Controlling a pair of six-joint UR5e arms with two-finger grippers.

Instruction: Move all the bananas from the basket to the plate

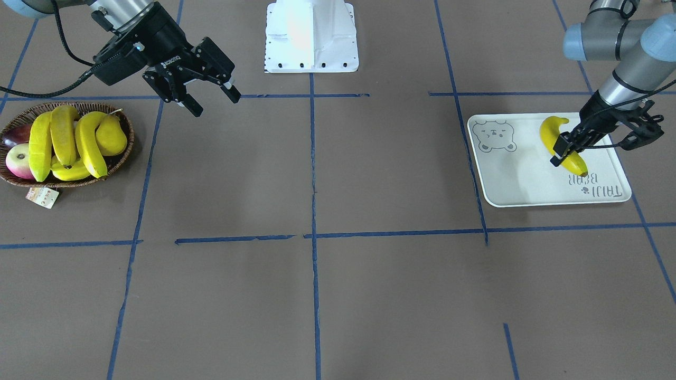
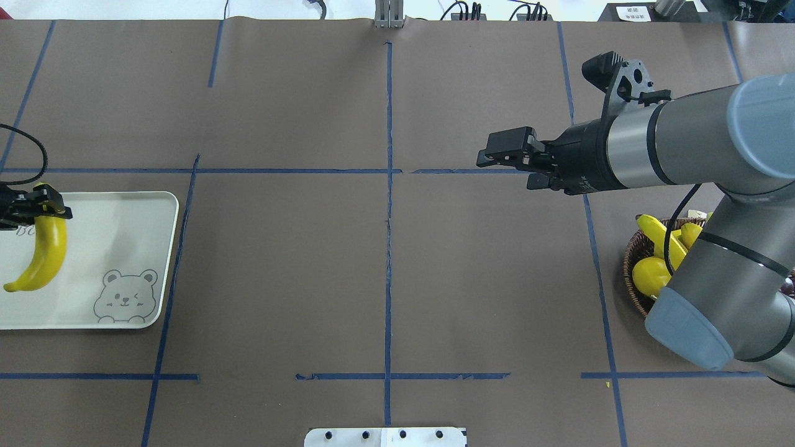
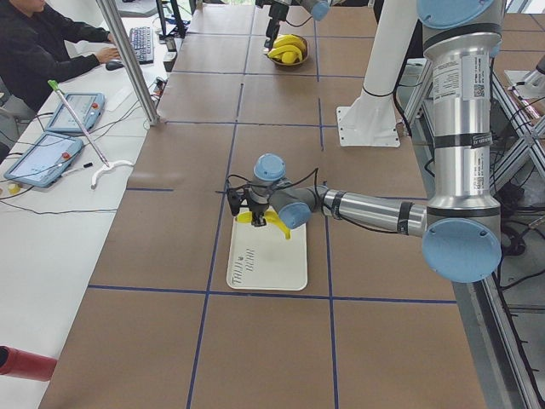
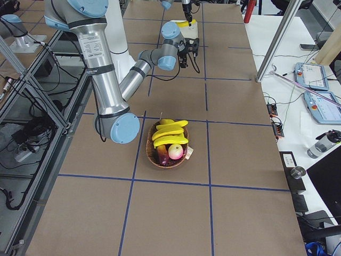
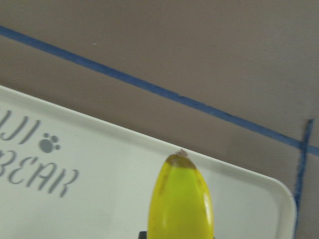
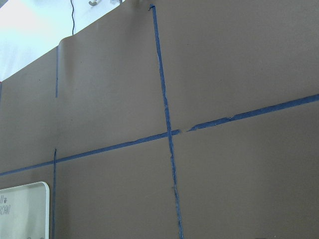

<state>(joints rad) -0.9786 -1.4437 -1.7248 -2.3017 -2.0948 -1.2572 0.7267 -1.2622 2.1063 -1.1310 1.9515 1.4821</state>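
Observation:
The off-white bear plate (image 1: 517, 179) lies on the brown table; it also shows in the overhead view (image 2: 118, 236). One yellow banana (image 1: 549, 132) (image 2: 46, 254) is held above it. My left gripper (image 1: 562, 150) (image 2: 40, 211) is shut on that banana near one end, low over the plate. The left wrist view shows the banana's tip (image 5: 182, 204) over the plate (image 5: 99, 189). Three bananas (image 1: 63, 134) (image 2: 658, 233) lie in the wicker basket (image 1: 124, 150). My right gripper (image 1: 214, 104) (image 2: 497, 164) is open and empty, in the air beside the basket towards the table's middle.
The basket also holds a yellow pear (image 1: 112, 136), a red-green apple (image 1: 18, 161) and a dark red fruit (image 1: 16, 134); a paper tag (image 1: 42, 197) hangs from its rim. The white robot base (image 1: 311, 37) stands at the table's middle edge. Blue tape lines cross the table.

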